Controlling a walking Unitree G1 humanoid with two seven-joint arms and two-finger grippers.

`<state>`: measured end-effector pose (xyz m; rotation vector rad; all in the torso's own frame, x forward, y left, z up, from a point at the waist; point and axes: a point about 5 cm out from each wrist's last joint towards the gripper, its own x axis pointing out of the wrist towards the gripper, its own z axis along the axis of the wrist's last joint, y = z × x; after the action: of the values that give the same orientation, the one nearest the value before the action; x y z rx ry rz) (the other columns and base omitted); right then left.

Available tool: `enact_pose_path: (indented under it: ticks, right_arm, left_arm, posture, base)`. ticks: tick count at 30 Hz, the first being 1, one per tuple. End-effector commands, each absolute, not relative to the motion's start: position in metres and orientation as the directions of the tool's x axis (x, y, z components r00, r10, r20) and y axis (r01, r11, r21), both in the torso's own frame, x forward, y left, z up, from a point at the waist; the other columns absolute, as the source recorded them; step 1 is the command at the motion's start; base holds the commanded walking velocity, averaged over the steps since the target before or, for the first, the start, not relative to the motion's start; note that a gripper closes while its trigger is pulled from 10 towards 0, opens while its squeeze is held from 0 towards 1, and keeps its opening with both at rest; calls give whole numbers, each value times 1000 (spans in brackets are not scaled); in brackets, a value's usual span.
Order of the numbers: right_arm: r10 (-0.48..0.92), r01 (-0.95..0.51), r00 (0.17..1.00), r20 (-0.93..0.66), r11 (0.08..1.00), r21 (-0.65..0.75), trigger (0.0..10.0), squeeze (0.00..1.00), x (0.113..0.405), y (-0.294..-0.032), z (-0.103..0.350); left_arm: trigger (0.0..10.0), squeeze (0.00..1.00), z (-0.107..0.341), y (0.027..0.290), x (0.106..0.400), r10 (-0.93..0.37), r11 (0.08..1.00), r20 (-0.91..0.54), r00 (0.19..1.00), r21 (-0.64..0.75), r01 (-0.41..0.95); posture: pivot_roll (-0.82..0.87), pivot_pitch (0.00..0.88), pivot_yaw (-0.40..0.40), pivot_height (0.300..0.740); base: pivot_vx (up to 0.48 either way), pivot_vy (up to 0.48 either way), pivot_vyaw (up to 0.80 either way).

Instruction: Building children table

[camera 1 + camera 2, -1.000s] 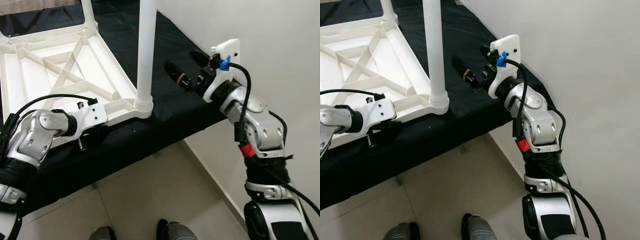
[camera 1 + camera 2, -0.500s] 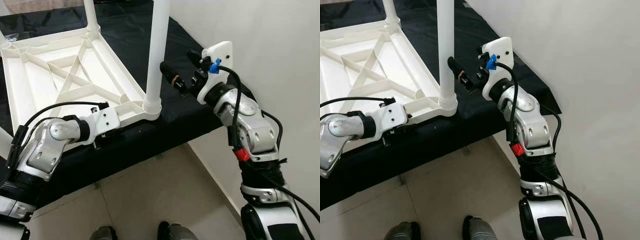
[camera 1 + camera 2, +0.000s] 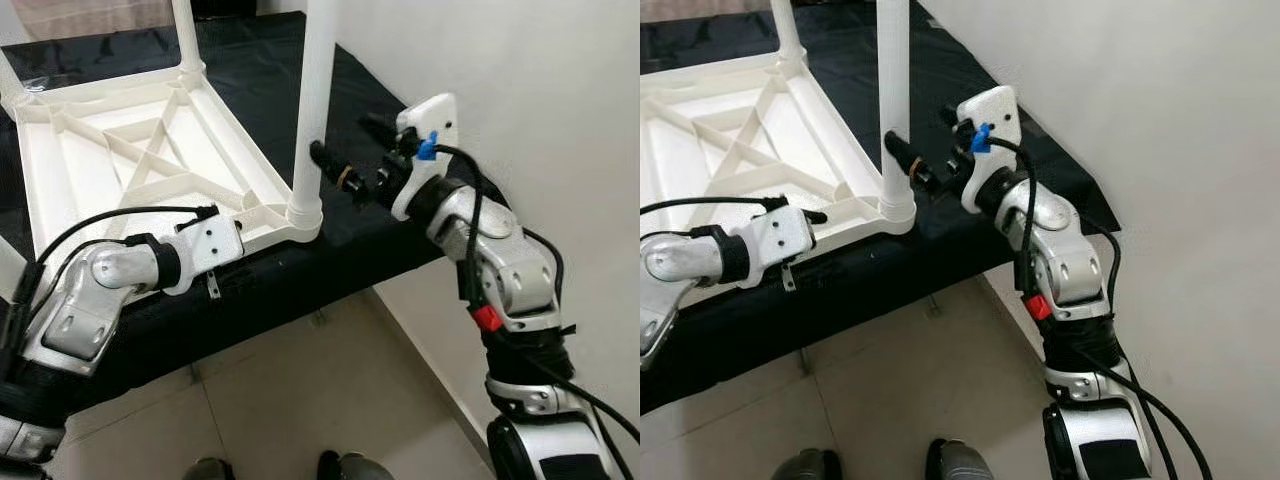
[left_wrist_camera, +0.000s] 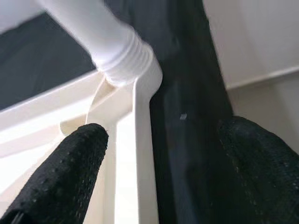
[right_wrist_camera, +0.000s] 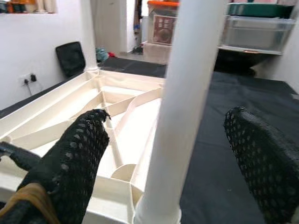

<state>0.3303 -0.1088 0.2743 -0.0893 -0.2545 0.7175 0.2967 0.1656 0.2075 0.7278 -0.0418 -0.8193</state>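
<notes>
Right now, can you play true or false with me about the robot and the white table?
1. The table lies upside down on a black cloth. True.
2. The right gripper is shut tight on the leg. False: its fingers are spread, with the leg beyond their tips.
3. The left gripper is open by the table's corner. True.
4. The floor is covered in green carpet. False: it is pale tile.
5. The leg stands upright in a corner socket. True.
</notes>
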Motion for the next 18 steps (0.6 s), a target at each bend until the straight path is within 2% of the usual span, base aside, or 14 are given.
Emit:
enact_pose_path:
  ticks: [1, 3, 4, 5, 7, 8, 14, 15, 18]
  right_arm:
    - [624, -605, 760, 181, 782, -151, 10000, 0, 331, -122, 264]
    - [582, -571, 798, 157, 813, -112, 10000, 0, 333, -132, 249]
    - [573, -563, 809, 130, 820, -106, 10000, 0, 334, -134, 239]
    - [567, -559, 817, 106, 823, -102, 10000, 0, 334, -136, 231]
    - [567, -559, 817, 106, 823, -102, 10000, 0, 334, -136, 231]
    - [557, -550, 828, 72, 830, -99, 10000, 0, 334, -138, 220]
    - [496, -496, 868, -11, 865, -73, 10000, 0, 334, -147, 193]
    - [485, -487, 874, -37, 870, -75, 10000, 0, 331, -149, 183]
    - [479, -483, 876, -59, 872, -77, 10000, 0, 327, -150, 176]
  left_arm:
    - [10000, 1000, 202, 145, 279, -726, 525, -146, 672, 513, 679]
    - [10000, 1000, 183, 126, 264, -705, 616, -93, 703, 410, 673]
    - [10000, 282, 170, 118, 258, -683, 651, -98, 724, 368, 664]
    - [10000, 282, 159, 110, 252, -671, 673, -106, 734, 329, 663]
    - [10000, 282, 159, 110, 252, -671, 673, -106, 734, 329, 663]
    - [10000, 0, 146, 101, 243, -662, 691, -123, 739, 282, 666]
    - [10000, 0, 118, 95, 224, -633, 731, -182, 752, 179, 659]
    - [10000, 0, 111, 101, 221, -590, 766, -202, 781, 166, 621]
    - [10000, 0, 105, 106, 220, -548, 794, -220, 807, 166, 584]
  posture:
    - [-48, 79, -83, 740]
    - [-41, 65, -84, 740]
    - [-36, 60, -83, 740]
    - [-32, 56, -85, 740]
    - [-32, 56, -85, 740]
    - [-17, 45, -89, 740]
    - [-19, 10, -89, 740]
    - [-28, 0, -87, 740]
    - [-32, 0, -86, 740]
  base:
    - [0, 0, 0]
    - [0, 0, 0]
    - [0, 0, 0]
    - [0, 0, 0]
    - [0, 0, 0]
    - [0, 0, 0]
    - [0, 0, 0]
    - [0, 0, 0]
    - [0, 0, 0]
